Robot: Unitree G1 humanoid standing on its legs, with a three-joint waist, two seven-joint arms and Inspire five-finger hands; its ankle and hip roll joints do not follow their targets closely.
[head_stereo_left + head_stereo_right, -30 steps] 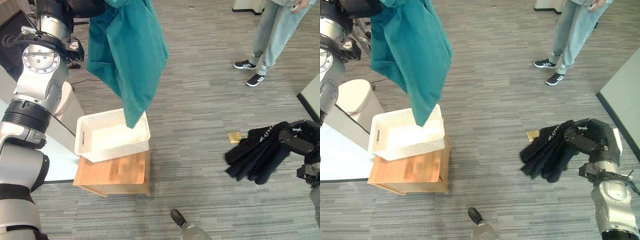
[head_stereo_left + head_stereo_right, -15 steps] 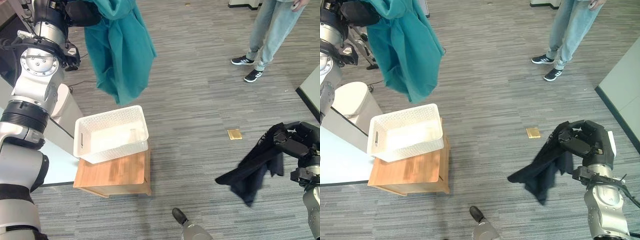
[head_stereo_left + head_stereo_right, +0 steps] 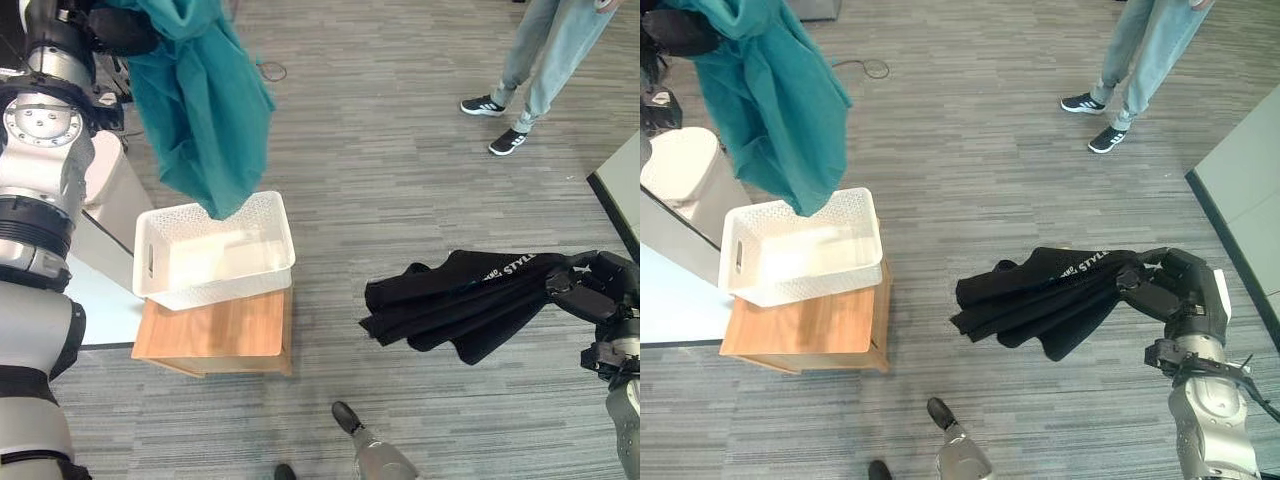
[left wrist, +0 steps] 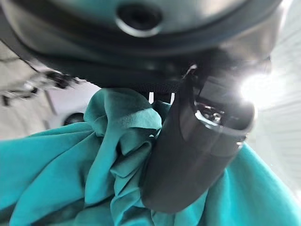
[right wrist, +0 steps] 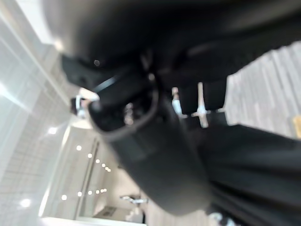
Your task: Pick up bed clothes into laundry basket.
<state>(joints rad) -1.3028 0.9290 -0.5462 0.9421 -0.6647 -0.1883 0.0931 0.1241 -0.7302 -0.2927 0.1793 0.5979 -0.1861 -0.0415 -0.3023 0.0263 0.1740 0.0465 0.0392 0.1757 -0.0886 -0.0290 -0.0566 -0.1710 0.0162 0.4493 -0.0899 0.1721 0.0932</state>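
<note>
A teal garment [image 3: 200,110] hangs from my raised left hand [image 3: 125,30] at the upper left, its lower tip just over the rim of the white laundry basket [image 3: 280,250]. In the left wrist view my left hand [image 4: 188,155] is curled into the bunched teal garment [image 4: 94,155]. The basket sits on a low wooden stand [image 3: 215,340]. At the lower right my right hand [image 3: 1175,290] is shut on a black garment [image 3: 1040,300] that swings out flat to the left above the floor. The black garment [image 5: 254,165] also shows past my right hand [image 5: 155,150].
A person in light jeans and dark sneakers [image 3: 495,120] stands at the back right. A white panel lies left of the stand, with a white round bin [image 3: 685,175] behind it. A pale panel [image 3: 620,185] borders the right side. Grey carpet lies between basket and person.
The camera has shifted. The black garment, hanging down half a second ago, has swung up and out to the left. The teal garment's tip has come down to the basket's rim.
</note>
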